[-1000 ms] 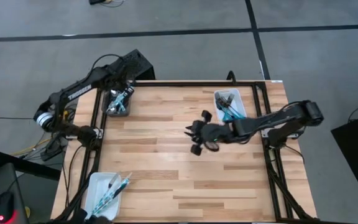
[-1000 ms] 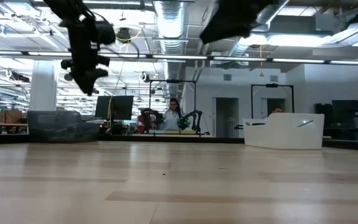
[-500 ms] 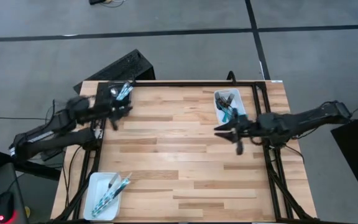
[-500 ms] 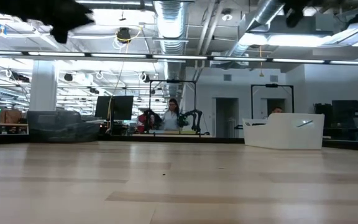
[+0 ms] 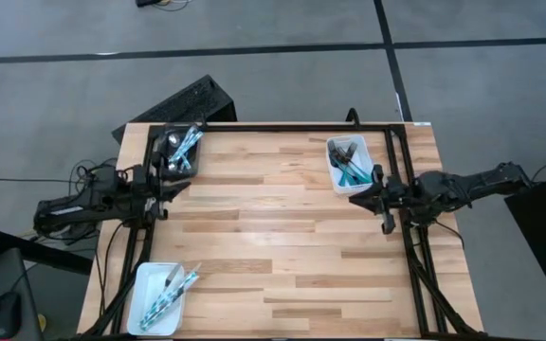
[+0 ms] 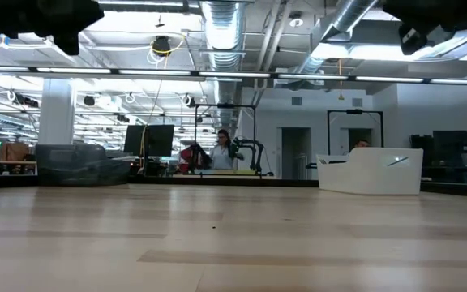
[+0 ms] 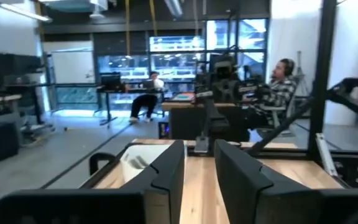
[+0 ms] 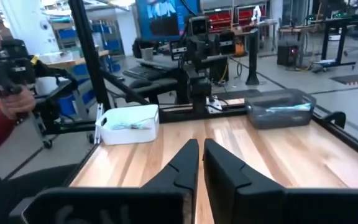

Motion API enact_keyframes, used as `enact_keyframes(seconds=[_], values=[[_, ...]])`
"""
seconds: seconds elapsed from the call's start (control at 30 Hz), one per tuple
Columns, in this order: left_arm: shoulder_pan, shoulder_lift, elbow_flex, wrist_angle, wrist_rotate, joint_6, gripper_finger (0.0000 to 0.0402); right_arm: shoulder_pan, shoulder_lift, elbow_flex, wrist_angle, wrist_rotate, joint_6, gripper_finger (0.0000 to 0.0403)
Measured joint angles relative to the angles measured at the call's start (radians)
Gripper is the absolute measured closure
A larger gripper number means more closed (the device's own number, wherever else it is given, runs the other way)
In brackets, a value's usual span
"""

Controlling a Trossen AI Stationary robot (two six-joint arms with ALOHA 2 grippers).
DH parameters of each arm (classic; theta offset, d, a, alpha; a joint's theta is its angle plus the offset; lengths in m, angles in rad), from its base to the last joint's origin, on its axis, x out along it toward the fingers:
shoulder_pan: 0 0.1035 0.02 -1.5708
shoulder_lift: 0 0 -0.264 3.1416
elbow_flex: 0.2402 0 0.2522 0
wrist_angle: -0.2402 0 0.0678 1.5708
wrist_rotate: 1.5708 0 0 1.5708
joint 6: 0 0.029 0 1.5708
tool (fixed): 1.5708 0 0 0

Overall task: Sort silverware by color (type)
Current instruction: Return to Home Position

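Both arms have pulled back to the table point(image 5: 282, 256) sides: left gripper point(image 7: 199, 145) slightly parted, right gripper point(image 8: 201, 143) pinched shut, both empty. Your silverware point(image 5: 180, 150) lies in the bin point(image 5: 155, 152), far tray point(image 5: 335, 175) and near tray point(image 5: 145, 284); sorting looks done.

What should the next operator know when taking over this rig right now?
Left gripper: slightly open, empty, at the table's left edge beside the dark bin.
Right gripper: shut, empty, at the right edge beside the far white tray.
Silverware lies in three places: dark bin, far white tray, near-left white tray.
Done: no loose pieces show on the tabletop.
Left: apparently nothing to pick. Check each container's sort, which is too small to confirm here.
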Motion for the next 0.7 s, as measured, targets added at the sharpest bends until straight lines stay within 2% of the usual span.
enact_keyframes(seconds=[0.33,0.7], values=[[-0.046,-0.045,-0.027,0.006,0.028,0.079,0.0352,0.000,-0.236,-0.174,0.027,0.000,0.034,0.0370],[-0.049,-0.045,-0.125,0.085,0.029,0.093,0.0360,0.001,-0.391,-0.312,0.039,-0.008,0.049,0.0372]])
